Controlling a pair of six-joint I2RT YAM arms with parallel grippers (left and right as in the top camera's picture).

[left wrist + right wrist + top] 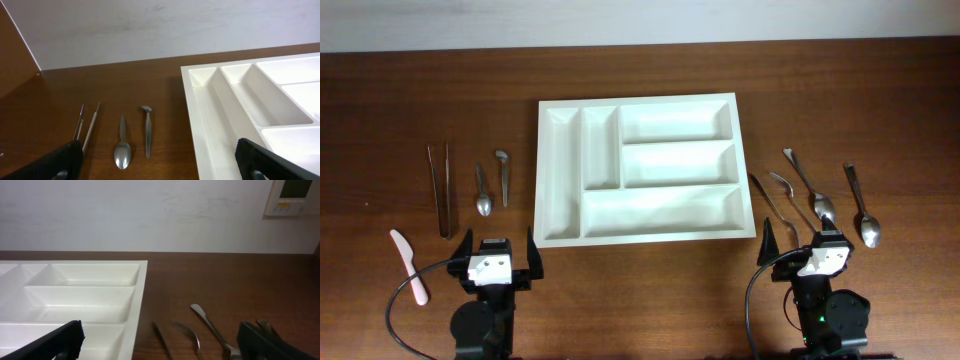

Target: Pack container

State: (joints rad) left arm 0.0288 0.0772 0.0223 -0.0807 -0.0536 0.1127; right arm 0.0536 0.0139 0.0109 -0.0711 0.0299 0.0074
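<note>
Your left gripper [497,250] sits with its jaws spread wide and nothing between them, just off the near left corner of the container [641,237]. Your right gripper [807,248] is equally wide and unloaded, just off the container's near right corner.

The container lies flat at mid-table, its near rim a little beyond the line of both grippers, and the white floors of all five compartments show.

Nearest on the container's left, outside the left gripper, lies a pink spatula [408,266]. Beyond it, tweezers [440,190], a spoon [483,192] and a short bent metal tool [502,175] lie side by side. The bent tool is closest to the left rim, with a strip of bare wood between them.

On the container's right, a thin metal piece [763,198] lies just beside the rim, then a fork [784,197]. A second spoon [812,188] has its bowl just beyond the right gripper, and a third spoon [861,208] lies outermost.

Past the container's far rim, a band of table [420,90] runs to the wall.
</note>
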